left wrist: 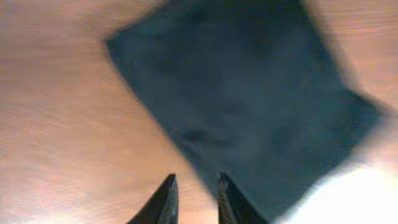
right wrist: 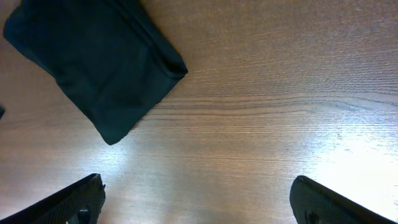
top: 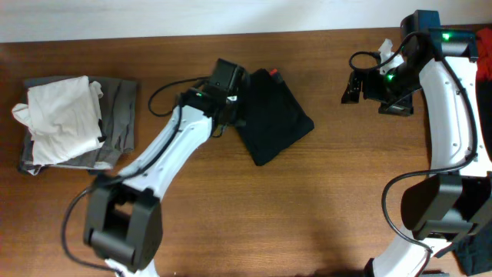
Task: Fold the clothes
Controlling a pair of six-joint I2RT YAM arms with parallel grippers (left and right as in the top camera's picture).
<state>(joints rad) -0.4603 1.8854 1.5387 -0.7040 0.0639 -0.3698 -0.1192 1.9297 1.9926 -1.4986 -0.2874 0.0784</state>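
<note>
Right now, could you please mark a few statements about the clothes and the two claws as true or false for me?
1. The black garment lies folded near the middle of the table. True.
2. The right claw is gripping the black garment. False: its fingers are spread wide over bare wood, apart from the garment.
3. A white garment lies on top of the grey clothes at the table's left end. True.
4. The left claw hovers over the pile with the white garment. False: it is at the edge of the black garment, well away from that pile.
</note>
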